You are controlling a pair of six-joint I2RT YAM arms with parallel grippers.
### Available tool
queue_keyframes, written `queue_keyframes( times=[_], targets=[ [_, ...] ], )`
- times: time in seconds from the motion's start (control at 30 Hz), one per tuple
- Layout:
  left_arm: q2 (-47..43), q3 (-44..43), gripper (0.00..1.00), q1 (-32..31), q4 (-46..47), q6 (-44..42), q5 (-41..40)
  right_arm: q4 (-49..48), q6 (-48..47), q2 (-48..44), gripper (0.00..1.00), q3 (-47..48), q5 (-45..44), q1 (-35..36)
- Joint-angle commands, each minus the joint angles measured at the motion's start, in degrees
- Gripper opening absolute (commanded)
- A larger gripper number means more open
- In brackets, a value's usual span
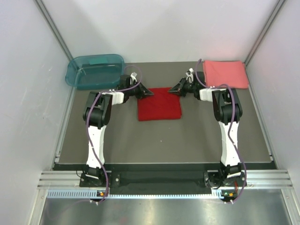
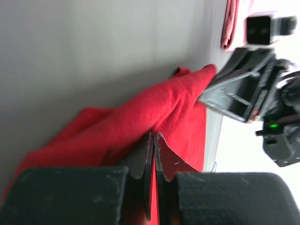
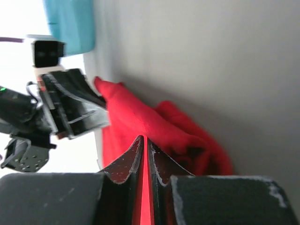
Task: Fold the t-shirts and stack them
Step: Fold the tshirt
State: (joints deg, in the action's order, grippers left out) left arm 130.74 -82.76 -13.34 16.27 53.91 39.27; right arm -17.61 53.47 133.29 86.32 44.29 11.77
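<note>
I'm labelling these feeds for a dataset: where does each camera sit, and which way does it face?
Top external: above and behind the arm bases, looking down on the dark grey table; both arms show, left hand and right hand pinching the deep red cloth t-shirt.
Left wrist: on the left arm, facing past its own shut fingers toward the right hand and the folded coral-pink cloth t-shirt.
Right wrist: mirrored, facing the left hand and the teal translucent plastic tub.
Shared: all three show the red t-shirt.
</note>
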Motion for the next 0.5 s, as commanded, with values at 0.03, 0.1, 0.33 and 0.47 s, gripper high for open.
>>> queue_keyframes(
  times=[0.03, 0.1, 0.33, 0.47],
  targets=[
    [1.3, -2.9, 0.05, 1.7, 5.5, -0.2, -1.0, -3.8, 0.1, 2.0, 0.06, 3.5, 0.4, -1.2],
    [1.6, -2.9, 0.05, 2.4, 6.0, -0.2, -1.2, -3.8, 0.0, 3.1, 0.06, 4.3, -0.1, -1.7],
    [4.5, -3.8, 0.05, 4.9, 6.7, -1.0, -2.3, -3.0, 0.1, 6.8, 0.08, 8.6, -0.9, -3.9],
    [6.2, -5.3, 0.04, 5.2, 6.2, -1.4, -2.4, -0.9, 0.7, 9.9, 0.08, 12.5, -2.2, -4.5]
  ],
)
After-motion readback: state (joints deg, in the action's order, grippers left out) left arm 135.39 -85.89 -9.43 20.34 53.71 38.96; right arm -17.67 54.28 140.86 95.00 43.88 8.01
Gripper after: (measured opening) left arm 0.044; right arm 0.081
